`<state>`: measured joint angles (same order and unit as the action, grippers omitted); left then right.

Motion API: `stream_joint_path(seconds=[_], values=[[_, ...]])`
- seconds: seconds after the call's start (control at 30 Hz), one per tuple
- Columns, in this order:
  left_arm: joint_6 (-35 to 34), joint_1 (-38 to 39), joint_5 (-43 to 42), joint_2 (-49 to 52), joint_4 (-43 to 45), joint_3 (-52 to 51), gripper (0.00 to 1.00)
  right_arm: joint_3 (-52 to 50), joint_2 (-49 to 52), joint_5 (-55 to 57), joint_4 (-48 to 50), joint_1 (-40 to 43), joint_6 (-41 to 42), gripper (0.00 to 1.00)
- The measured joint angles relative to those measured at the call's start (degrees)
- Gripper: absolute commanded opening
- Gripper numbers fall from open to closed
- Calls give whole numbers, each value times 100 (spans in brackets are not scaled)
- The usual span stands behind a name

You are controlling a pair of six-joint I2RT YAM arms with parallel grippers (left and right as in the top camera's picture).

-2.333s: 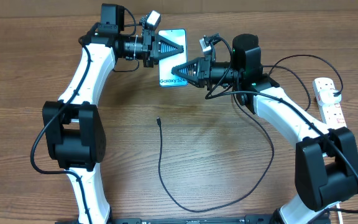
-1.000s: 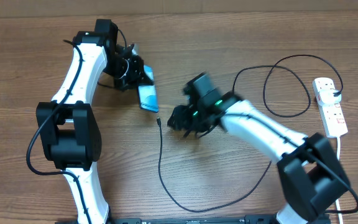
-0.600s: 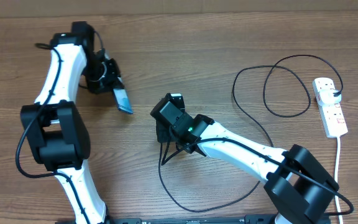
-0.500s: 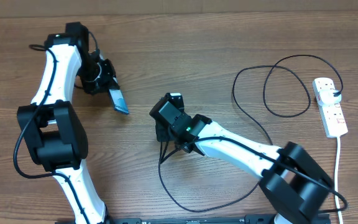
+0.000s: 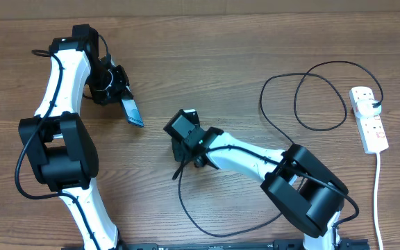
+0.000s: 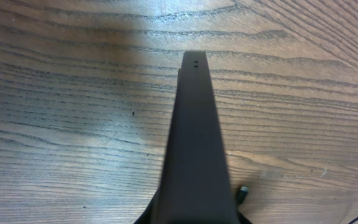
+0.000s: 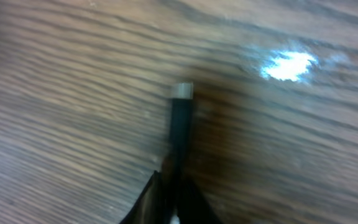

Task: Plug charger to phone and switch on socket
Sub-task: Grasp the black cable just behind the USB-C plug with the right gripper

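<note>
Wood-grain counter (image 5: 255, 42) fills every view, and the job is partway along. The left gripper (image 5: 123, 102) is clamped on the phone (image 5: 133, 113) and holds it on edge above the counter at the left. The right gripper (image 7: 171, 193) is pinched tight on the charger (image 5: 262, 97) just behind its connector (image 7: 180, 118), whose metal tip pokes out toward the wood. Connector and phone are well apart, so the plugging-in is not yet done. The socket (image 5: 369, 118) lies at the far right with neither arm near it. Its switches are too small to read, so switching it on most likely remains to be done.
</note>
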<state>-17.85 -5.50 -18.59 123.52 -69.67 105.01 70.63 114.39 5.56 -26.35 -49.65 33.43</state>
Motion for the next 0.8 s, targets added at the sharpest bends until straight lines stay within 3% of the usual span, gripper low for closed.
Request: stream_joint_path(seconds=[0.27, 0.5, 0.8], values=[[2, 0, 0, 0, 13, 0, 4, 1370, 157, -310, -2131, 1023, -804, 4], [0, 0, -2, 0, 90, 0, 4, 1530, 157, -1016, -2317, 1755, -1119, 4], [0, 0, 0, 0, 87, 0, 4, 1440, 157, -1211, -1867, 1405, -1082, 4]])
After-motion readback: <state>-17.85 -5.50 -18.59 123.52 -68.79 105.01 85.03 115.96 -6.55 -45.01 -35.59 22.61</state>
